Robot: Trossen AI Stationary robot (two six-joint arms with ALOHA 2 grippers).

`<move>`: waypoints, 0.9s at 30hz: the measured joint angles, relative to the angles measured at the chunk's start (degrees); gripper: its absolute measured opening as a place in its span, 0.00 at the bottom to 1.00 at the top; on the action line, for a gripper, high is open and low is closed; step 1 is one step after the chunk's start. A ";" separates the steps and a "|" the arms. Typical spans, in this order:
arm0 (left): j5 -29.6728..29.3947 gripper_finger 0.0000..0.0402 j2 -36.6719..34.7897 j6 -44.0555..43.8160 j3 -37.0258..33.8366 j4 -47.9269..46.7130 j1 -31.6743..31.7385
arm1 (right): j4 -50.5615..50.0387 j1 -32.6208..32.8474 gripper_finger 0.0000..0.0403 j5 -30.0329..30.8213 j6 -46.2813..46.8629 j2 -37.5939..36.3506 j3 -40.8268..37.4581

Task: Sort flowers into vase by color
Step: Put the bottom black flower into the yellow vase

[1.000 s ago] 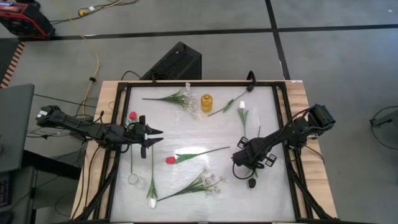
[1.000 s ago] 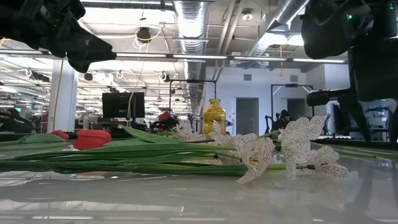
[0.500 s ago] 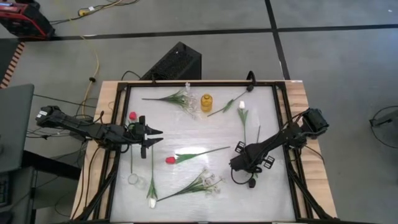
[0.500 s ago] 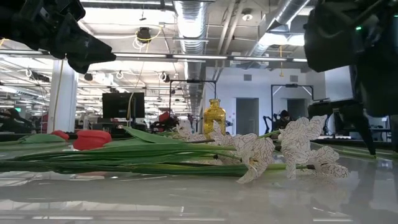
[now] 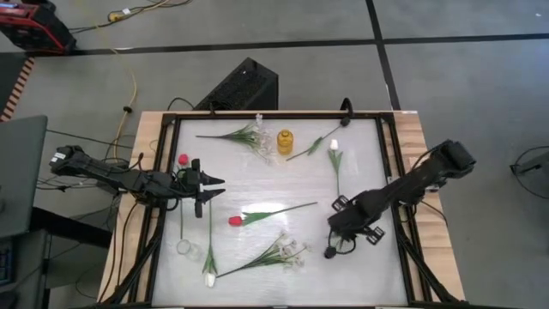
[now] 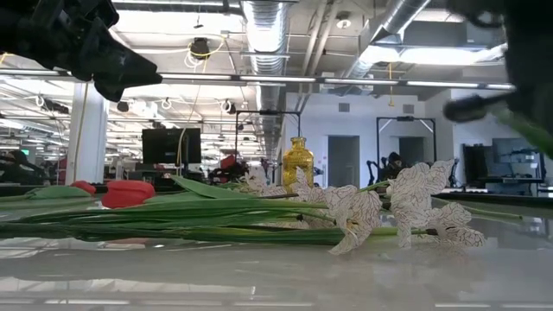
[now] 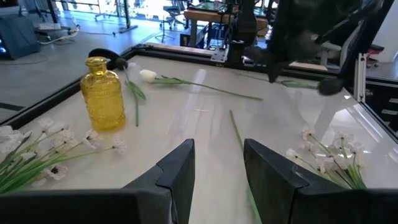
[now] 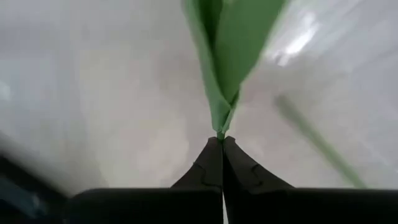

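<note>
No flower is in the yellow vase (image 5: 284,141) yet: the right pincer (image 8: 221,146) has closed on the stem of a black tulip (image 5: 333,147), every other flower lies on the desk (image 5: 257,184), and the left pincer (image 5: 216,187) hangs part-open, empty.

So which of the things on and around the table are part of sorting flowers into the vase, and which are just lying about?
Part of the job:
- yellow vase
- red tulip
- black tulip, stem pinched in the shut right gripper
- white blossom spray
- clear glass vase
- left gripper, open, waiting

Just lying about:
- black box behind the table
- yellow cable on the floor
</note>
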 joint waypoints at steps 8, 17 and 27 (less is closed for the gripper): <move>-0.28 0.31 0.00 -0.05 0.00 0.32 -0.01 | 31.95 -6.37 0.04 1.50 -4.56 -12.24 0.07; 0.12 0.31 -0.02 -1.48 0.00 0.16 -0.01 | 55.17 -27.78 0.04 3.55 -4.35 -14.55 0.15; 0.22 0.31 0.00 -3.06 0.00 -5.08 0.00 | 69.77 -48.58 0.04 -1.40 6.78 -13.75 0.15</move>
